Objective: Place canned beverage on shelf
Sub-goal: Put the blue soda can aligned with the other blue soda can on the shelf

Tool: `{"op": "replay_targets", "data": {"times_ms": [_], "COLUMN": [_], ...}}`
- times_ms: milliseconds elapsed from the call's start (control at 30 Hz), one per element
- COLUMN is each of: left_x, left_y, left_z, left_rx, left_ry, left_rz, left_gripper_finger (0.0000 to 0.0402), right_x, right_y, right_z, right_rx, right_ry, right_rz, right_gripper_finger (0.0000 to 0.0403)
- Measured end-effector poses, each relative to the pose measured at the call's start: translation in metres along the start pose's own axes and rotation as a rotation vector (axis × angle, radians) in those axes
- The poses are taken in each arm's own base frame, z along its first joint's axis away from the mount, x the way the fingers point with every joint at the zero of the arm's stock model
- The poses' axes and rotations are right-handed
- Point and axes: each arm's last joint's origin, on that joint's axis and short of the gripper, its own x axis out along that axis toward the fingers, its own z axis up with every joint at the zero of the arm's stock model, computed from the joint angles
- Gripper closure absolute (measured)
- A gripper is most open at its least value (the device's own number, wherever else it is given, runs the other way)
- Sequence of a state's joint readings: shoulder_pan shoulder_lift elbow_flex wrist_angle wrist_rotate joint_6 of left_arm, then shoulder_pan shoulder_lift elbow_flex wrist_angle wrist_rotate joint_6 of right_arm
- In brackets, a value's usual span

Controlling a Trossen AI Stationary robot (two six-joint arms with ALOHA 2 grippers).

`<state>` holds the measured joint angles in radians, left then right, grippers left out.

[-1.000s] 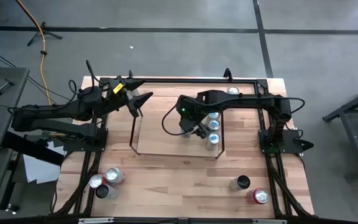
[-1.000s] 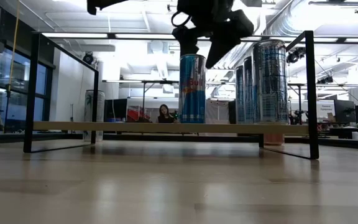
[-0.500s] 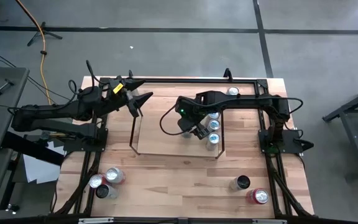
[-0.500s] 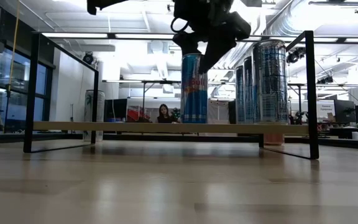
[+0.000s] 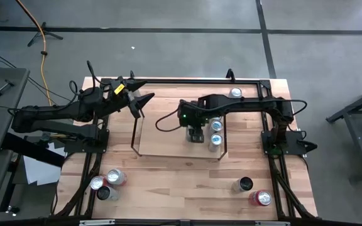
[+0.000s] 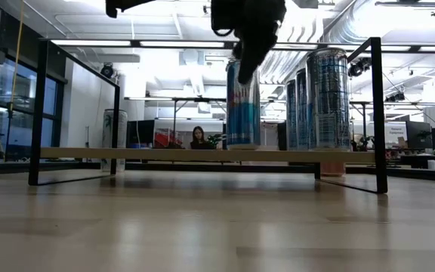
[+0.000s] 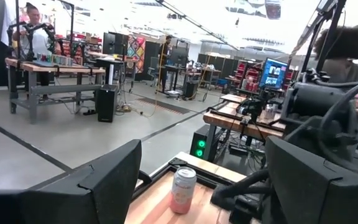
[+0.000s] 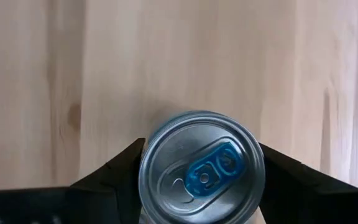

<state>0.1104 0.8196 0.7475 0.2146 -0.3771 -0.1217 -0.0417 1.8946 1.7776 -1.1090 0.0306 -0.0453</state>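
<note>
Right gripper (image 8: 201,180) fingers flank tall blue-silver aluminium can (image 6: 242,104) directly beneath, standing on light-wood shelf board (image 6: 165,154); grip contact unclear. Placement step; release, lift next.

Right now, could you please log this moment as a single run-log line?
right gripper: around blue-tab can upright on shelf | left gripper: open, waiting at shelf's far-left corner | three cans already shelved

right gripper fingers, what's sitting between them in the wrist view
A silver can with a blue pull tab, seen top-down, fills the gap between the right gripper fingers, above the light-wood shelf board. The right wrist view shows it.
</note>
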Motion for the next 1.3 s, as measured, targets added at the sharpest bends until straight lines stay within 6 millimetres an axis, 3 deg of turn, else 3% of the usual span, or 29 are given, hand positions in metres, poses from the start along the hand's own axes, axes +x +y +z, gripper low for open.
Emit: {"op": "replay_targets", "data": {"times_ms": [333, 533, 833, 1300], "left_x": [0.000, 0.000, 0.000, 0.000], "left_y": [0.000, 0.000, 0.000, 0.000], "left_z": [0.000, 0.000, -0.001, -0.001], "left_rx": [0.055, 0.055, 0.092, 0.086], "left_ry": [0.000, 0.000, 0.007, 0.007], "left_rz": [0.004, 0.005, 0.005, 0.005], "left_gripper_finger": [0.0103, 0.0103, 0.0103, 0.0103], "right_x": [-0.002, -0.003, -0.003, -0.003], "right_y": [0.027, 0.037, 0.035, 0.035], "right_z": [0.000, -0.002, -0.002, 0.000], "right_rx": [0.559, 0.691, 0.692, 0.597], "right_ry": [-0.023, -0.020, -0.017, -0.031], "right_rz": [-0.067, -0.090, -0.097, -0.084], "right_gripper_finger": [0.0178, 0.0178, 0.0150, 0.0143]}}
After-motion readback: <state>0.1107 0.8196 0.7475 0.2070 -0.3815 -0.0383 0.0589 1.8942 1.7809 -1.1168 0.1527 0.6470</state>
